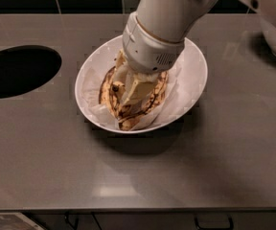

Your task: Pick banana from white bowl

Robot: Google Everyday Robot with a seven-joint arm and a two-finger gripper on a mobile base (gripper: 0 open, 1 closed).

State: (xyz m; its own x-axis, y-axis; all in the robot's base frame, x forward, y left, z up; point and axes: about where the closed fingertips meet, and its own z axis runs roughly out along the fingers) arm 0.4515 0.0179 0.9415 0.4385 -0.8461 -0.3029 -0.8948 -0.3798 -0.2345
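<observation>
White arm (169, 8) enters from upper right, slants down-left. Wrist cuff (150, 51) tilted steeply downward. Gripper (132, 94) below it at centre of view, pointing down.

Smooth cream plastic hand (134, 91) down in glossy white bowl (197, 73); crumpled paper lining (178, 95); shiny gray counter (143, 176).

The gray counter (42, 147) is carrying the white bowl (198, 75) centrally, with 1 round hole (18, 71) at 9 o'clock; the gripper (135, 91) is hanging inside that bowl.
</observation>
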